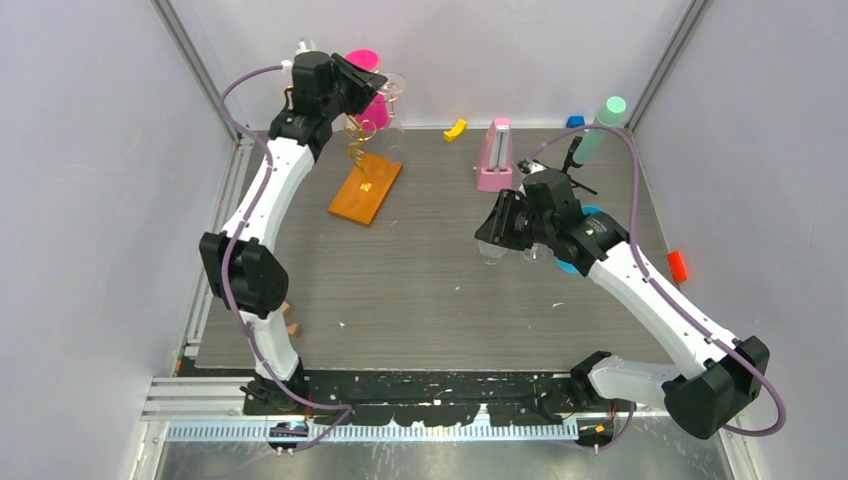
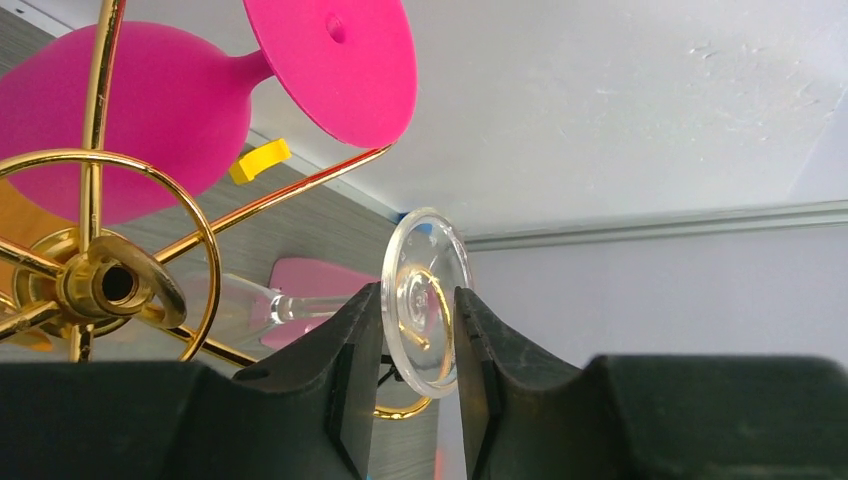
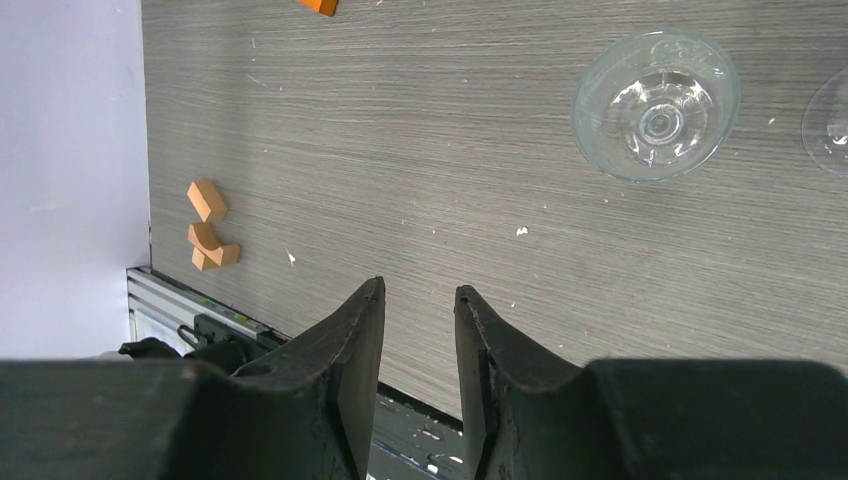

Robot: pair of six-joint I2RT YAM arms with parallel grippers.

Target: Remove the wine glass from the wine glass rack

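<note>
The gold wire wine glass rack (image 1: 358,145) stands on its orange base (image 1: 365,190) at the back left. A clear wine glass (image 2: 425,300) hangs on it with its round foot towards me, and its stem (image 2: 300,305) runs left. A pink wine glass (image 2: 330,60) hangs beside it. My left gripper (image 2: 418,300) is open, with one jaw on each side of the clear foot and close to it. It shows at the rack's top in the top view (image 1: 372,82). My right gripper (image 3: 420,295) is open and empty above the table, near a clear glass (image 3: 655,105).
A second clear glass (image 3: 830,120) stands at the right edge. A pink box (image 1: 494,155), a yellow piece (image 1: 455,129), a blue block (image 1: 575,121) and a mint bottle (image 1: 600,130) are at the back. A red block (image 1: 678,265) lies at the right. Wooden blocks (image 3: 207,228) lie at the front left.
</note>
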